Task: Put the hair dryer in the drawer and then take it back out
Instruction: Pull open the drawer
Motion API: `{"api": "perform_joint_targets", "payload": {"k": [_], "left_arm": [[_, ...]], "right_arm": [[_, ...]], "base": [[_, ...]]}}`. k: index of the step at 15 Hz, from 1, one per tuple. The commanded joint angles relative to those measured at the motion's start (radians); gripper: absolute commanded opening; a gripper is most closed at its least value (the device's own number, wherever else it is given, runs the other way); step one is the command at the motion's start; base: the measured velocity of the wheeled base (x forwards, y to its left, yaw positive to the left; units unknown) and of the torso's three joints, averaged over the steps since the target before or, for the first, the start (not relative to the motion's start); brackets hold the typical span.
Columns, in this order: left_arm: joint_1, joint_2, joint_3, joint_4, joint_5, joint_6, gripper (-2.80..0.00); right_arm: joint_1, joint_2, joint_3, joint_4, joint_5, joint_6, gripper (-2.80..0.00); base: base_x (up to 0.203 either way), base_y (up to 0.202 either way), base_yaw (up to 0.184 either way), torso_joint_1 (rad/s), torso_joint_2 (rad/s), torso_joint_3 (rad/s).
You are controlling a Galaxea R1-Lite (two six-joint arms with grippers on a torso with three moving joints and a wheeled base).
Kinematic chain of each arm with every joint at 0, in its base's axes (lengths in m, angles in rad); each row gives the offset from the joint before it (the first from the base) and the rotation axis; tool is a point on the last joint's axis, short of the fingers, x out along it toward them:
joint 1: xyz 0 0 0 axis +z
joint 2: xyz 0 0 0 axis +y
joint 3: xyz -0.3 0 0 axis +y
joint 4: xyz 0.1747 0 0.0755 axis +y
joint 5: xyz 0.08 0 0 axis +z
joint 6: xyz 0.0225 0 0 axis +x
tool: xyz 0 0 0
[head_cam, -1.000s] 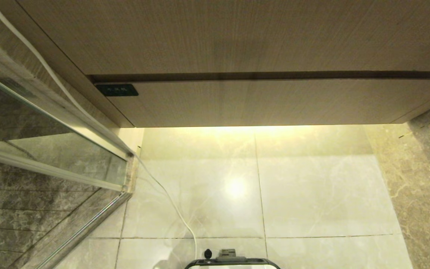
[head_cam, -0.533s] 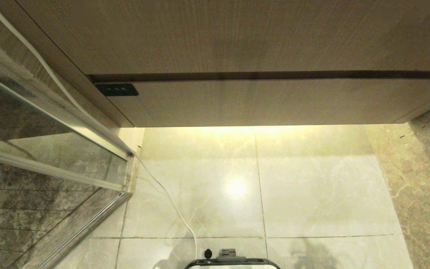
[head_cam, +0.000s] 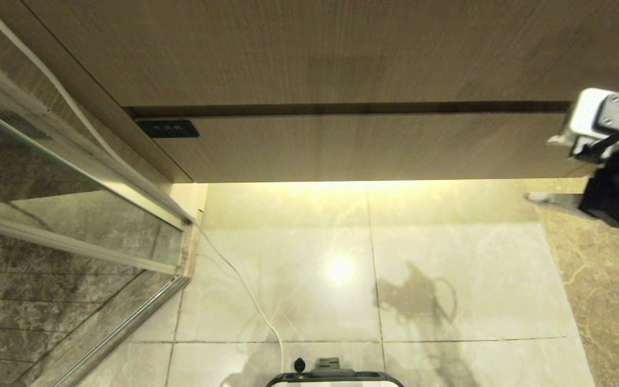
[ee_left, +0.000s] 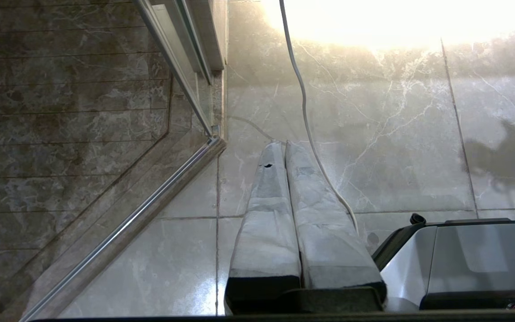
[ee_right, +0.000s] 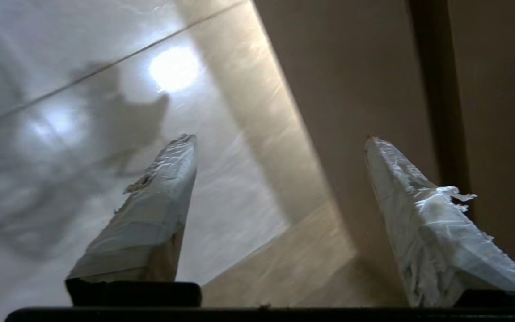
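Reaching in at right edge of head view, right gripper [ee_right: 280, 138] is spread, empty, near closed drawer [head_cam: 374, 148] front. Should hook the top gap, pull straight. Left gripper [ee_left: 284, 145] pressed together, parked. Hair dryer not visible.

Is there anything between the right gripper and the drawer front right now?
Nothing visible stands between them. The right gripper hangs at the right end of the closed drawer, jaws open and empty, with only bare wood front and floor tile ahead of it. The hair dryer is in no view.
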Motion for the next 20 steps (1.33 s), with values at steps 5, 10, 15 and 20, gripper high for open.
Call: {"api": "perform_joint_targets", "payload": {"k": [5, 10, 15, 20], "left_arm": [[0.0, 0.0, 0.002, 0.0, 0.0, 0.0, -2.8], [0.0, 0.0, 0.002, 0.0, 0.0, 0.0, -2.8], [-0.001, 0.0, 0.002, 0.0, 0.0, 0.0, -2.8], [-0.001, 0.0, 0.002, 0.0, 0.0, 0.0, -2.8]], "right_arm": [[-0.063, 0.28, 0.187, -0.769, 0.294, -0.19, 0.0], [-0.138, 0.397, 0.085, -0.849, 0.403, -0.206, 0.0], [-0.142, 0.475, -0.064, -0.719, 0.398, -0.2, 0.0], [-0.142, 0.533, -0.158, -0.661, 0.398, -0.201, 0.0]], "base": [[0.0, 0.0, 0.0, 0.0, 0.0, 0.0], [0.0, 0.0, 0.0, 0.0, 0.0, 0.0], [0.0, 0.0, 0.0, 0.0, 0.0, 0.0], [0.0, 0.0, 0.0, 0.0, 0.0, 0.0]]}}
